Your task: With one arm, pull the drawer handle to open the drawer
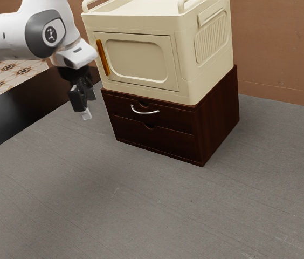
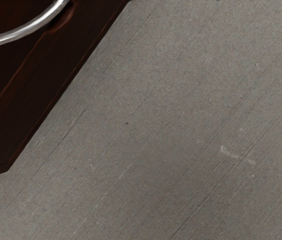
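While the gripper [image 1: 86, 111] hung apart from it, silver handle [image 1: 144, 112]: sat on the front of the upper drawer [image 1: 175, 116], near the centre of the exterior frame, a curved bar bowed downward
Upper drawer: lay closed, its face level with the lower drawer [image 1: 165, 140] beneath it
Notches: each drawer had a rounded cutout at its top edge
Gripper: was in the upper left of the exterior frame, just to that view's left of the dark wooden cabinet [image 1: 221, 110]; I could not tell whether the fingers were spread or pressed together
Wrist view: caught part of the silver handle and the cabinet front, with the grey bench [image 1: 109, 205] beyond the cabinet's lower edge
Cream cabinet [image 1: 206, 86]: stood on top of the wooden one, top centre of the exterior frame, its front door [image 1: 141, 56] shut, with an orange handle [image 1: 103, 57] upright along one side
Wall [image 1: 281, 48]: was brown, upper right of the exterior frame
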Motion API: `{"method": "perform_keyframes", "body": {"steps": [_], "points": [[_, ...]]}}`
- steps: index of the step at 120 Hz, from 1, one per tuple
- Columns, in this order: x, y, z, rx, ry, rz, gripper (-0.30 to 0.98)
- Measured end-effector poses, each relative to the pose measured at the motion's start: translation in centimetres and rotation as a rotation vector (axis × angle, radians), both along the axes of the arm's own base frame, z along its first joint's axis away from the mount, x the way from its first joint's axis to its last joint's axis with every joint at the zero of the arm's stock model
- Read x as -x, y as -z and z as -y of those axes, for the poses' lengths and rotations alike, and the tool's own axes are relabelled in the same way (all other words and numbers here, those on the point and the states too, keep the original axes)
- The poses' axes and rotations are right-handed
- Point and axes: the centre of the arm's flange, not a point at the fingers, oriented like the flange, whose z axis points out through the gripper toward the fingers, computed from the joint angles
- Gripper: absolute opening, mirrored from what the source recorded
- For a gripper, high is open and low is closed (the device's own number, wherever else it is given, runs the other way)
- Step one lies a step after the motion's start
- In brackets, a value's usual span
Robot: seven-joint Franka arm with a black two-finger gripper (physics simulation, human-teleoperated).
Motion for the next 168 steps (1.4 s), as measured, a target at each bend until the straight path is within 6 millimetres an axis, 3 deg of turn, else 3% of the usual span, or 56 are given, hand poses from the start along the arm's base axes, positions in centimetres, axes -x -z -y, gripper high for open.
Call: {"method": "perform_keyframes", "body": {"steps": [42,110,123,140,168], "points": [[-0.6,1.7,0.1,0.024,0.223,-0.005,0.68],[-2.0,2.3,4.5,0.039,0.433,0.021,0.68],[-1.1,2.9,4.8,0.044,0.445,0.028,0.68],[-0.3,3.5,5.8,0.028,0.466,0.085,0.68],[-1.6,3.8,6.9,-0.034,0.476,0.226,0.69]]}}
